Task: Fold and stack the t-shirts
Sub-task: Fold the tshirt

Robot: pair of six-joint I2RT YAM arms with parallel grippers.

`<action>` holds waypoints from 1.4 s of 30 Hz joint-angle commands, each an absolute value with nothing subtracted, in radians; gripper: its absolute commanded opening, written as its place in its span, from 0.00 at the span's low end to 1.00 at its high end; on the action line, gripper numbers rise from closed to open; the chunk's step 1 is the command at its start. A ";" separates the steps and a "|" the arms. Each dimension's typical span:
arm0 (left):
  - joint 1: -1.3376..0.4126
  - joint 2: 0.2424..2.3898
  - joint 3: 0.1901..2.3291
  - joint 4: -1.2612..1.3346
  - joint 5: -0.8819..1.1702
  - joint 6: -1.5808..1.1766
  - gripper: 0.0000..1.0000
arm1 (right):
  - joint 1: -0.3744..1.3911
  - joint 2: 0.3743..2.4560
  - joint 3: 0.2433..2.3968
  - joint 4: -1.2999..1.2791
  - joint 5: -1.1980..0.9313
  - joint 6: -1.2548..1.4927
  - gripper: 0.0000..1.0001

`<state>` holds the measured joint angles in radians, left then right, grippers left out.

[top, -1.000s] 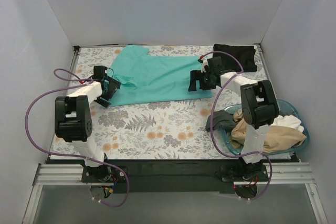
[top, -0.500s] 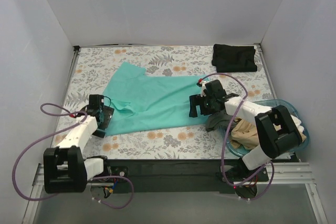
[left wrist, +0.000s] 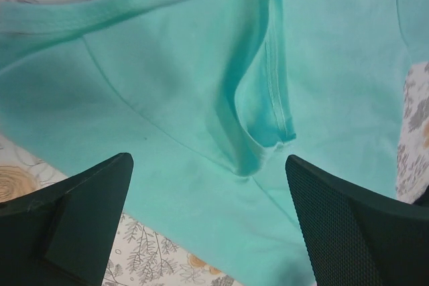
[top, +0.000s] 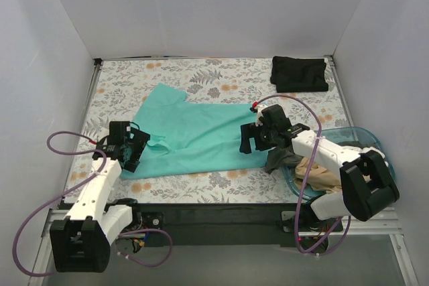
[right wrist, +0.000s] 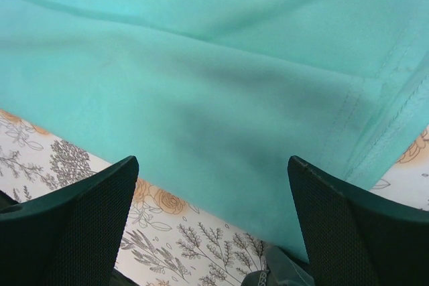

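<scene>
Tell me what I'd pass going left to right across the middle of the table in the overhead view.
left gripper → teal t-shirt → right gripper → blue basket with more clothes in it. The black t-shirt at the far edge is left out, since it spans the same stretch as the right gripper and the basket.

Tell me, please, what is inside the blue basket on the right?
A tan t-shirt lies in the basket, a dark grey one draped over its rim; the right arm hides the rest.
</scene>
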<state>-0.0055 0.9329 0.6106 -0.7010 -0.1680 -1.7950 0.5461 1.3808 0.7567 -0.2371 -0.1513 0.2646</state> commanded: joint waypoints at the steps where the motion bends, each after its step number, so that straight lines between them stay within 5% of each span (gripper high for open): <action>1: -0.041 0.992 0.612 -0.602 -0.026 -1.741 0.98 | 0.545 1.371 0.827 -0.236 -0.140 0.262 0.98; 19: -0.202 1.434 0.816 -0.391 -0.068 -1.703 0.98 | 0.543 1.370 0.835 -0.239 -0.087 0.253 0.98; 42: -0.261 1.606 0.979 -0.495 -0.140 -1.625 0.98 | 0.545 1.390 0.856 -0.256 -0.066 0.249 0.98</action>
